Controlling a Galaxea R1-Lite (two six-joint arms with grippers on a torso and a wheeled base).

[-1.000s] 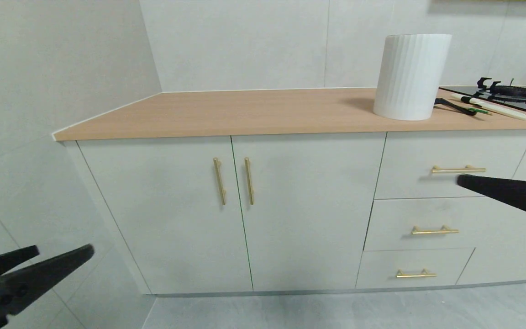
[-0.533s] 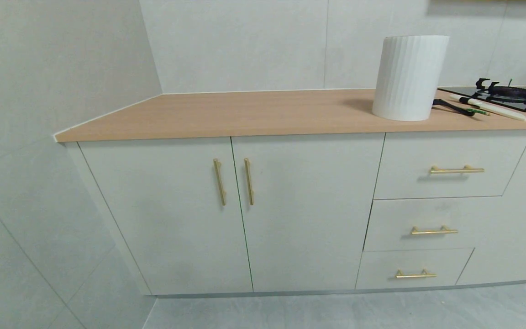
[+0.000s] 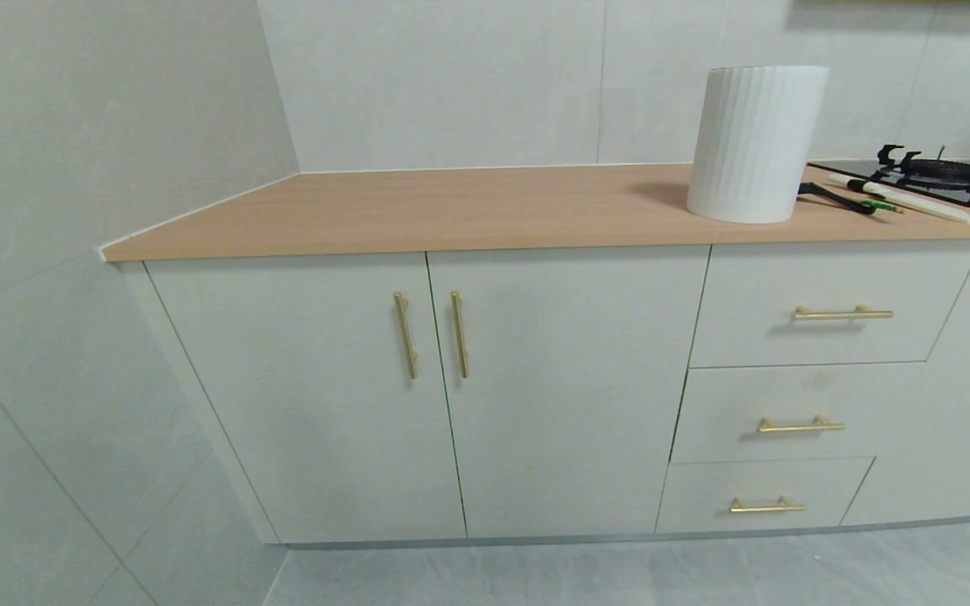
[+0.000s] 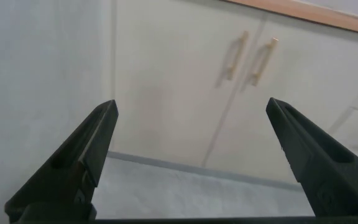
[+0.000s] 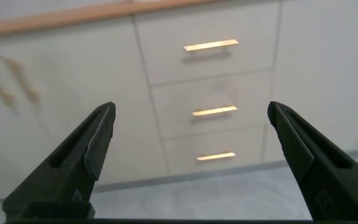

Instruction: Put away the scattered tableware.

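I'm holding my left gripper [image 4: 190, 112] spread wide with nothing between its jaws, and it's facing the pale grey double cabinet doors [image 4: 185, 81], low down near the grey floor [image 4: 185, 190]. My right gripper [image 5: 191, 112] is gaping just as wide, gripping nothing, and it's looking at the stack of three pale drawers [image 5: 213, 81] with brass bar handles [image 5: 211, 45]. The tableware is lying well apart from both, up on the light wooden countertop [image 3: 451, 206]. A black-handled utensil [image 3: 839, 198] and a long cream-coloured utensil [image 3: 914, 202] are resting just beside the tall white ribbed cylindrical container [image 3: 756, 143], on its right, by the black gas hob [image 3: 944, 168]. Pale grey wall tiles [image 3: 434, 84] are running behind the counter.
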